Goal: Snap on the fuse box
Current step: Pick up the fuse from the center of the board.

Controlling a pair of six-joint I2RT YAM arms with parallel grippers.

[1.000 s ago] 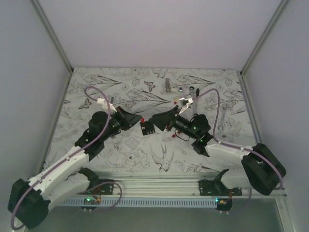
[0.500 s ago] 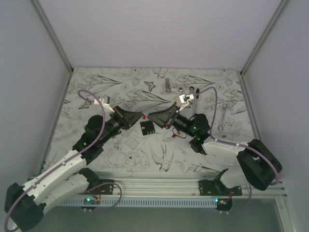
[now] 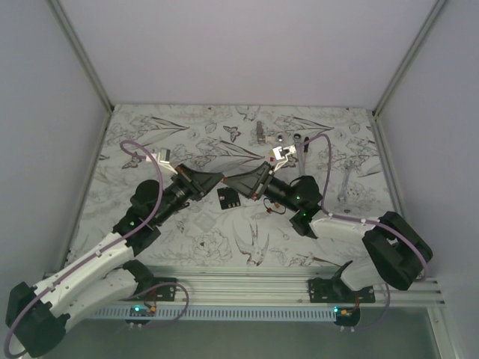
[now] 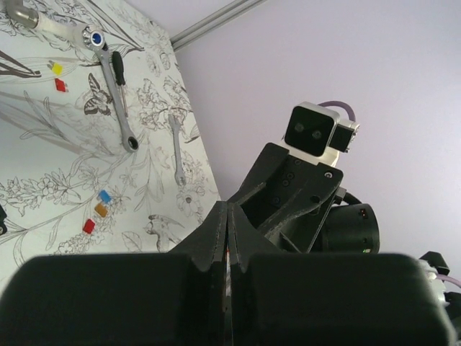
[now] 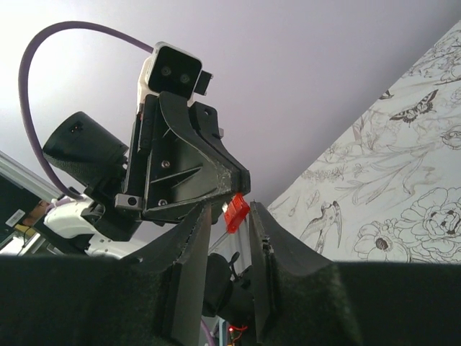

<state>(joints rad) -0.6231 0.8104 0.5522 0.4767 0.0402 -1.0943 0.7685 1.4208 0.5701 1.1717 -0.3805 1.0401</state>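
The fuse box (image 3: pixel 227 198), a small black square block, lies on the patterned mat just below where the two gripper tips meet. My left gripper (image 3: pixel 221 180) is shut on a small red fuse (image 5: pixel 236 212), which sticks out past its tip (image 5: pixel 242 184). In the left wrist view its jaws (image 4: pixel 227 207) are pressed together with only a red sliver between them. My right gripper (image 3: pixel 231 182) faces it tip to tip. Its jaws (image 5: pixel 230 206) stand apart on either side of the red fuse, with a gap showing.
A silver ratchet wrench (image 4: pixel 115 94) and a spanner (image 4: pixel 178 151) lie on the mat to the right. Loose fuses lie nearby: yellow (image 4: pixel 55 68), red (image 4: pixel 60 84), blue (image 4: pixel 104 195). Small metal parts (image 3: pixel 281 138) sit at the back. White walls enclose the mat.
The two gripper tips have come together above the fuse box. The right jaws have narrowed around the red fuse in my left gripper.
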